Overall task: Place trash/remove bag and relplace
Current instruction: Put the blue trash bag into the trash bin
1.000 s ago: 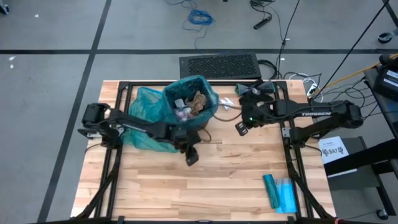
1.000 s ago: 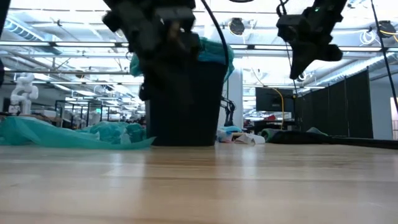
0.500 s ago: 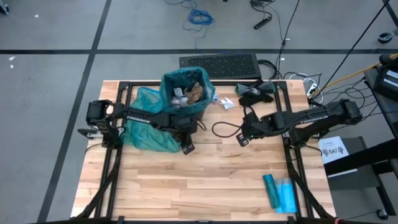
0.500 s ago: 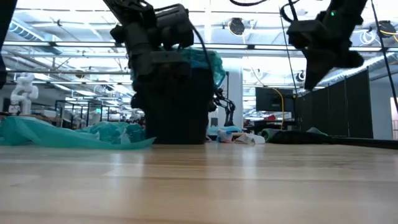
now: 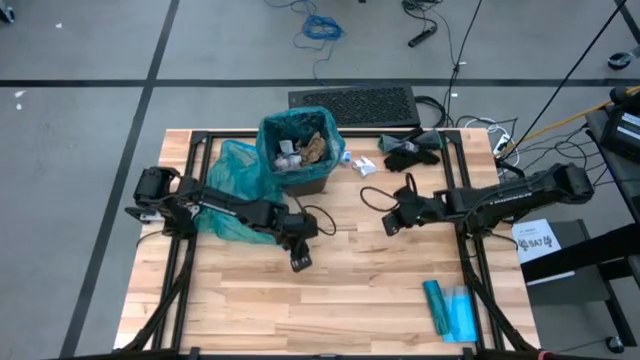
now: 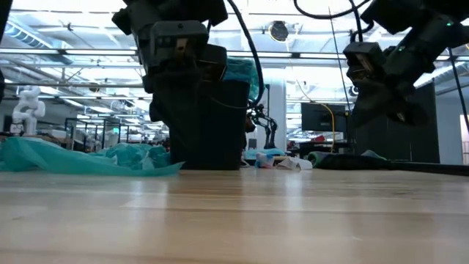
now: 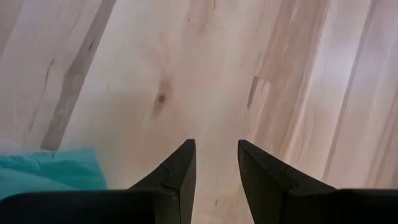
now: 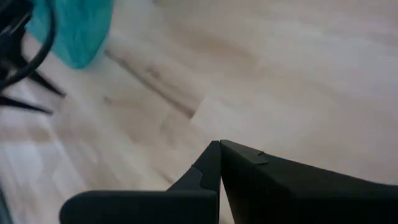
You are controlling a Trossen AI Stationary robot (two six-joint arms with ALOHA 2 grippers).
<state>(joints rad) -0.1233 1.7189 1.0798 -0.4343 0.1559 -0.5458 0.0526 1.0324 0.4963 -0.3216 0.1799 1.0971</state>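
1. Trash (image 5: 303, 155) sits in the bin (image 5: 296, 152) near the bench's (image 5: 350, 290) far edge.
2. My left gripper (image 5: 298, 261), fingers apart and empty, hangs mid-bench, on the near side of the bin.
3. My right gripper (image 5: 390, 225), fingers together, hangs right of the bin.

The two arms are dark, jointed links trailing black cables. The right arm (image 5: 510, 192) carries white lettering. Each gripper ends in two black, wedge-shaped fingers (image 7: 180, 171).
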